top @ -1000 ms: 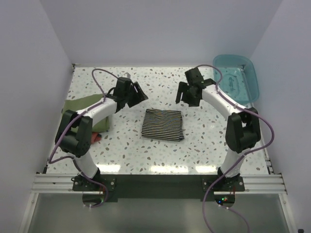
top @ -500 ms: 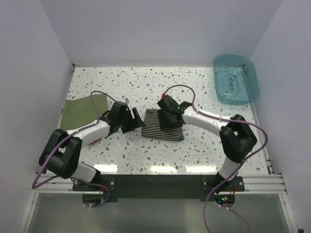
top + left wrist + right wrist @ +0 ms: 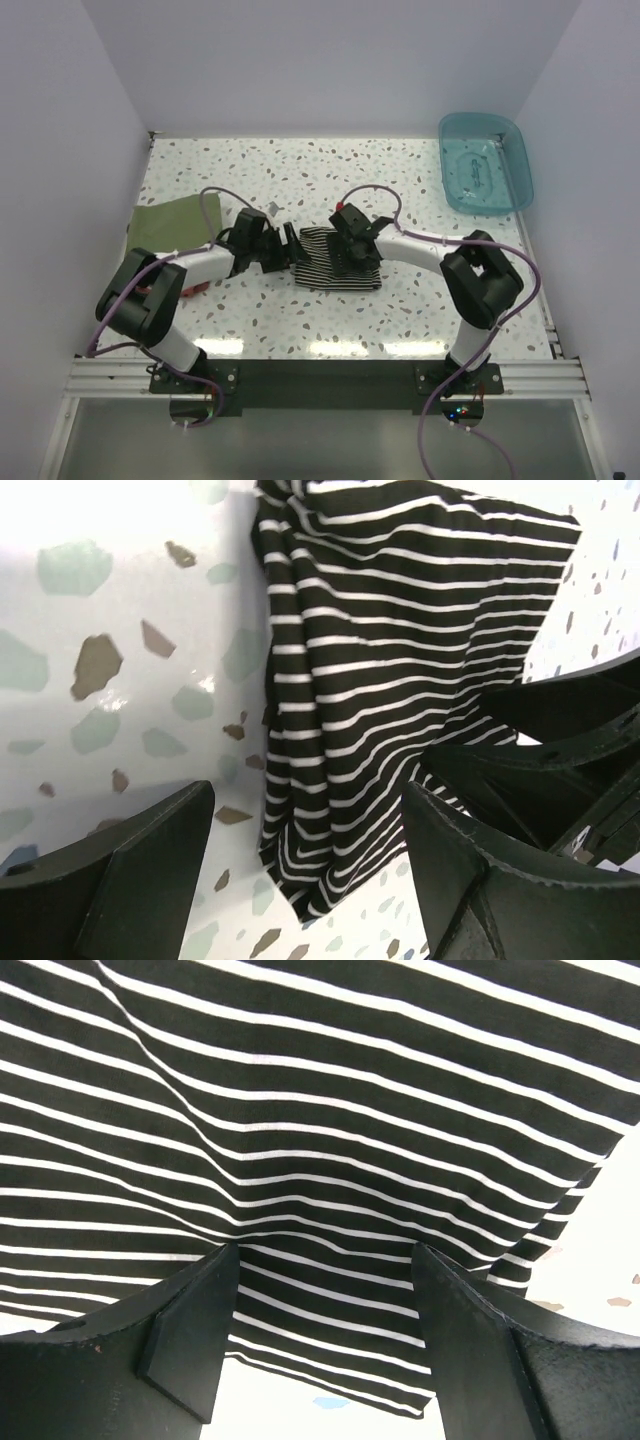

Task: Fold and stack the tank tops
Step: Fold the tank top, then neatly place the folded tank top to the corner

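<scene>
Left gripper (image 3: 305,800) edged nearer folded black-white striped tank top (image 3: 347,273), at its 9 o'clock edge, jaws apart; right gripper (image 3: 325,1255) atop it, jaws apart.

A white table (image 3: 400,180) with a terrazzo pattern of grey, brown and greenish flecks fills the floor of the enclosure; seen up close, its surface (image 3: 120,610) is glossy. At its far right corner sits a translucent teal plastic basin (image 3: 515,150), close to the right wall. Plain pale lavender walls (image 3: 330,60) close in three sides. A ridged aluminium rail (image 3: 110,378) runs along the near edge.
</scene>
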`<state>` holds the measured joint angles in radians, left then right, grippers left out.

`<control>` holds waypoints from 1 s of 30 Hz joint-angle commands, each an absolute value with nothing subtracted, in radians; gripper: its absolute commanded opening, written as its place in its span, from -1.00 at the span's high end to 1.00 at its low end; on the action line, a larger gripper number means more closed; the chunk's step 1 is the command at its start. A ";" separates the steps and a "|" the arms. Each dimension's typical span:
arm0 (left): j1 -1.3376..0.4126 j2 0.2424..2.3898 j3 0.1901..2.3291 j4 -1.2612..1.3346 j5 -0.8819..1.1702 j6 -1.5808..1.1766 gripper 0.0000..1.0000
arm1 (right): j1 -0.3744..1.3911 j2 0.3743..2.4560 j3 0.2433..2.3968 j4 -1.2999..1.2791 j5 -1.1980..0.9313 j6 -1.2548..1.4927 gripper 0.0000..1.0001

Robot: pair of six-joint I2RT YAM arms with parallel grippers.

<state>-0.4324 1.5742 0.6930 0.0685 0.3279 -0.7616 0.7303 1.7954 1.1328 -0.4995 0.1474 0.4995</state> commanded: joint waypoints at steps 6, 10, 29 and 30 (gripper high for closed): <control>-0.454 1.701 0.689 0.011 0.276 -0.732 -0.55 | 0.652 1.776 1.108 -0.439 0.005 0.448 -0.46; -0.506 1.719 0.683 -0.057 0.166 -0.756 -0.52 | 0.623 1.758 1.111 -0.433 -0.035 0.434 -0.45; -0.586 1.770 0.906 -0.309 -0.041 -0.727 1.00 | 0.603 1.704 1.153 -0.459 -0.080 0.454 -0.52; -0.586 1.766 0.929 -0.345 -0.073 -0.715 1.00 | 0.601 1.691 1.163 -0.466 -0.069 0.462 -0.54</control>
<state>-0.5850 1.7355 0.8860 -0.0517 0.0967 -0.7887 0.6056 1.7699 1.1240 -0.4446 -0.0704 0.4530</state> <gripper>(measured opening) 0.061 0.760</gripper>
